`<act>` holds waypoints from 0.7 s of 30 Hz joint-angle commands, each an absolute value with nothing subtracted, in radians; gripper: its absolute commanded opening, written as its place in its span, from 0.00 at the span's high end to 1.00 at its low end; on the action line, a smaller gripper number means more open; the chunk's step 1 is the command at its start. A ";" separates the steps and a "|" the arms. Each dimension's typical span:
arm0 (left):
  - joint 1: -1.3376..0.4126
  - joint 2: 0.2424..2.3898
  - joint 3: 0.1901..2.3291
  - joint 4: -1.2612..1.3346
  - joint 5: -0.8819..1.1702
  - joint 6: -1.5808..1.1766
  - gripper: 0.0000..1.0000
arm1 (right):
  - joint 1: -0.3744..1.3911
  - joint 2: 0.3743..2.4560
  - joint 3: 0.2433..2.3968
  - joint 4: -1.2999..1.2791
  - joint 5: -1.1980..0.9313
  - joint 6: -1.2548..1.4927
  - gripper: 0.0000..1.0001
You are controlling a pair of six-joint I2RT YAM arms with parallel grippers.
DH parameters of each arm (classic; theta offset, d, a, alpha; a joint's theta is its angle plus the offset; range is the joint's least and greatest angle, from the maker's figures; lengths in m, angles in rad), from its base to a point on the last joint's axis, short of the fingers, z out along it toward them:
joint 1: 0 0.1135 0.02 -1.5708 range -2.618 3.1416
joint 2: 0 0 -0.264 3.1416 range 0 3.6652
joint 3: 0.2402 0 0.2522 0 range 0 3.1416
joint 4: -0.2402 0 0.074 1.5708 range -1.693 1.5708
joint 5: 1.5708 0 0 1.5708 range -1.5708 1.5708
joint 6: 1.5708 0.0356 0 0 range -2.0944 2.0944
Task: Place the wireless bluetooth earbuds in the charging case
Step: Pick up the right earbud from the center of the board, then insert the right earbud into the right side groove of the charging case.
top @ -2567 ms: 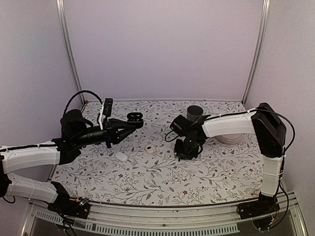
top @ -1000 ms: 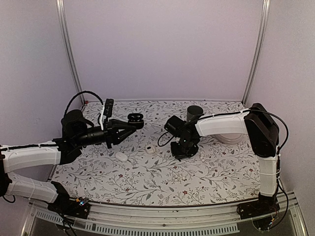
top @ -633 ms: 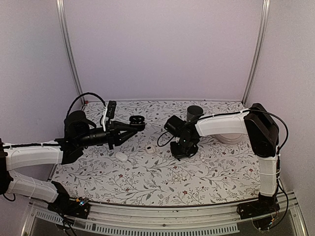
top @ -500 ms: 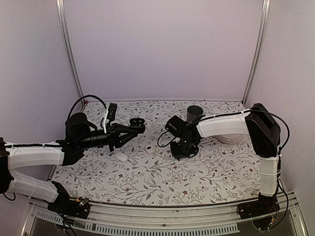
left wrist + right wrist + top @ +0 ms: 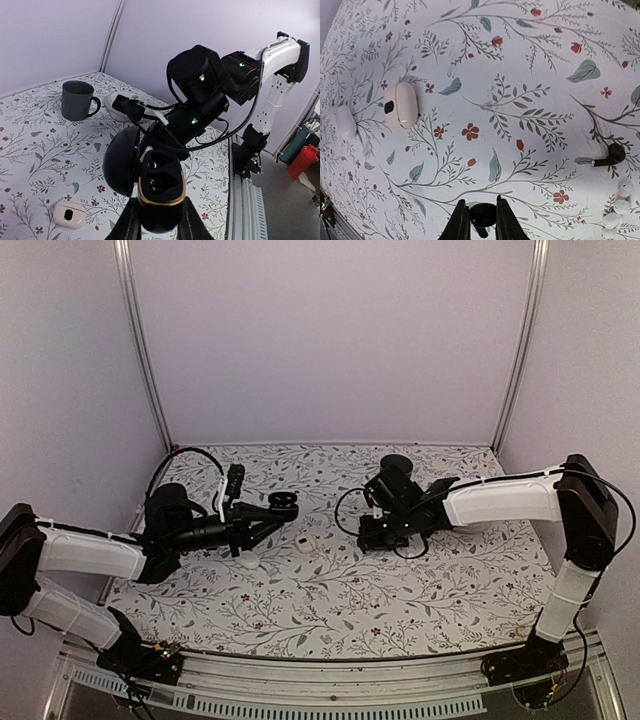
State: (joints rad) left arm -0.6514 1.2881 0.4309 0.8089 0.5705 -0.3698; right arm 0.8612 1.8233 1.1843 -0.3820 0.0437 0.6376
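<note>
My left gripper (image 5: pixel 159 220) is shut on the black charging case (image 5: pixel 159 190), which has a gold rim and an open lid; both sockets look empty. In the top view the case (image 5: pixel 283 504) is held above the mat left of centre. My right gripper (image 5: pixel 479 220) is shut on a black earbud (image 5: pixel 482 214), just above the mat. In the top view this gripper (image 5: pixel 375 536) is right of centre. A second black earbud (image 5: pixel 612 154) lies on the mat at the right of the right wrist view.
A white case (image 5: pixel 304 544) and a white oval object (image 5: pixel 247 560) lie on the floral mat between the arms; they also show in the right wrist view (image 5: pixel 401 106). A dark mug (image 5: pixel 77 100) and a white bowl (image 5: pixel 118 103) stand at the back right. Small white bits (image 5: pixel 619 200) lie near the loose earbud.
The left arm has lowered and reached further right with the case. The right arm has stretched out and risen a little, its gripper staying shut on the earbud.
</note>
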 commanded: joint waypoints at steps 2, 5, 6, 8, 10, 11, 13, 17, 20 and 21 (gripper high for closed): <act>-0.642 1.378 0.448 0.954 0.574 -0.369 1.00 | 0.830 1.674 1.104 -0.192 -0.003 0.594 0.83; -0.643 1.416 0.466 0.981 0.576 -0.371 1.00 | 0.823 1.588 1.065 -0.127 -0.023 0.573 0.82; -0.643 1.429 0.475 0.984 0.575 -0.369 1.00 | 0.822 1.564 1.056 -0.101 -0.028 0.568 0.82; -0.644 1.456 0.488 0.993 0.570 -0.370 1.00 | 0.822 1.517 1.035 -0.059 -0.038 0.562 0.82; -0.653 1.483 0.495 1.018 0.556 -0.370 1.00 | 0.821 1.473 1.013 -0.013 -0.050 0.564 0.82; -0.663 1.494 0.497 1.035 0.547 -0.366 1.00 | 0.821 1.454 1.002 0.011 -0.056 0.564 0.82; -0.685 1.514 0.502 1.070 0.522 -0.352 1.00 | 0.824 1.423 0.983 0.067 -0.072 0.580 0.82; -0.717 1.541 0.515 1.124 0.477 -0.326 1.00 | 0.868 1.390 0.990 0.128 -0.033 0.593 0.82; -0.747 1.542 0.515 1.164 0.438 -0.276 1.00 | 0.904 1.379 1.000 0.170 -0.002 0.590 0.82; -0.755 1.542 0.515 1.181 0.426 -0.263 1.00 | 0.914 1.376 1.002 0.184 0.011 0.590 0.82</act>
State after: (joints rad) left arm -0.7158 1.5394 0.4915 1.0611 0.4873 -0.3351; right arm 0.8684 1.4067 0.9955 0.0799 -0.0311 0.5873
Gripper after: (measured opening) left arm 0.215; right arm 0.182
